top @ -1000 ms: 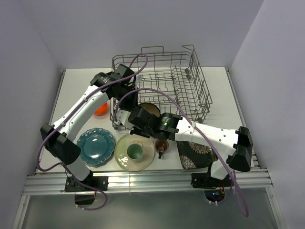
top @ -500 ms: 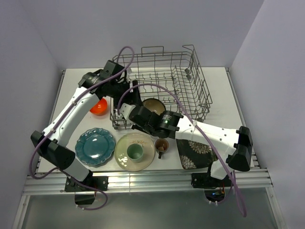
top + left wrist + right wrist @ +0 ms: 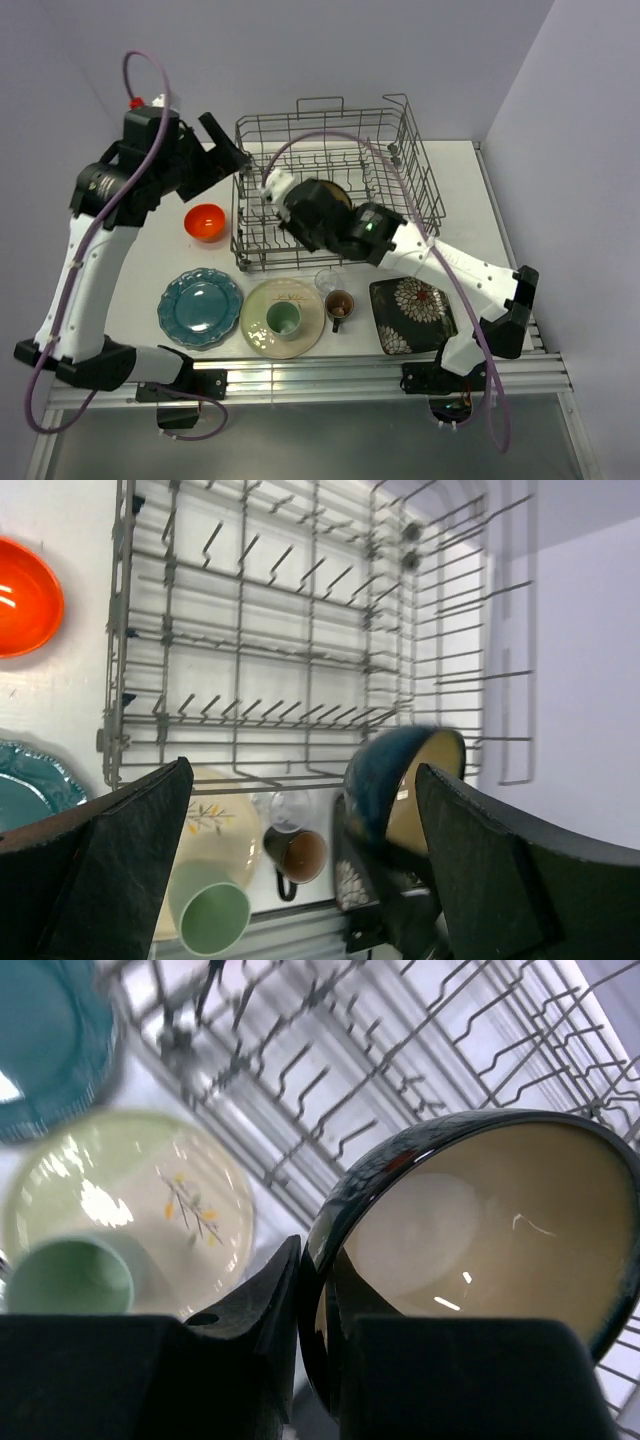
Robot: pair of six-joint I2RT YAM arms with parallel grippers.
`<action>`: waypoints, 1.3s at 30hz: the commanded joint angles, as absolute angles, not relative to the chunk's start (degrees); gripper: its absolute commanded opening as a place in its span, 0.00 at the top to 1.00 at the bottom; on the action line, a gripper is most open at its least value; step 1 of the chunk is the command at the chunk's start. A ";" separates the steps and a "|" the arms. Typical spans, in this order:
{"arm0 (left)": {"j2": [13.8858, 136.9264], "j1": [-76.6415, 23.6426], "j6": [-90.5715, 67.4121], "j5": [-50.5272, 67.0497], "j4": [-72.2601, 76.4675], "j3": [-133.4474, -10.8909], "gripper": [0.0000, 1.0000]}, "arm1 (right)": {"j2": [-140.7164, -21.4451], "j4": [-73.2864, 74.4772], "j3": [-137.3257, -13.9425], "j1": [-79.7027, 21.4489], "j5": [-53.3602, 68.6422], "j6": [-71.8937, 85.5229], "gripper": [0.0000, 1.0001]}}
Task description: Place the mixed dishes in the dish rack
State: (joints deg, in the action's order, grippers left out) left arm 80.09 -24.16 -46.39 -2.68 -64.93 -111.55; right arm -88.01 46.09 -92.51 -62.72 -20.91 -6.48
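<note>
While the left gripper hangs in the upper left of the overhead view with its fingers spread as wide as they go and nothing between them, the right gripper is clamped on the rim of the dark bowl with a glossy cream inside. One finger sits inside the rim and one outside. The bowl is tipped up on edge, its opening turned towards the right side of the wrist view. In the overhead view it sits over the near left part of the large grey metal wire dish rack. Whether it touches the tines cannot be told.

The rack stands in the upper middle of the overhead frame on the white table, with no dishes among its tines. Left of it, just beside its wall, lies the red-orange bowl. Along the lower part of the frame sit, from left to right:
- the teal scalloped plate
- the cream round plate with a sprig painted on it, with the pale green cup upright on it
- the brown mug, with the clear glass just above it near the rack's front edge
- the black square floral plate
</note>
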 commanded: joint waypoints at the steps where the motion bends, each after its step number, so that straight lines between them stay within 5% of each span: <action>1: 74.63 -24.00 -49.04 -6.43 -62.15 -110.50 0.01 | -87.09 37.37 -101.84 -55.74 -15.07 -2.22 1.00; 9: 73.56 -23.47 -50.71 13.78 -52.66 -106.17 0.02 | -95.61 26.03 -108.71 -35.80 14.03 17.27 1.00; 15: 70.14 -23.38 -50.28 16.70 -47.38 -101.53 0.01 | -104.93 7.86 -109.43 -29.36 33.71 38.52 1.00; 28: 68.12 -21.27 -46.32 17.40 -47.81 -98.62 0.01 | -122.76 -42.15 -106.70 -20.57 42.80 80.49 1.00; 39: 66.89 -17.84 -47.55 19.69 -46.32 -94.66 0.01 | -125.68 -44.38 -102.75 -16.17 45.97 84.29 1.00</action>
State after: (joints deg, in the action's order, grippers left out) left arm 68.60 -18.44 -47.72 17.82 -49.19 -95.39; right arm -127.59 -34.28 -102.74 -16.08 43.53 81.49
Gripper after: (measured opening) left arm 0.989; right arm 0.175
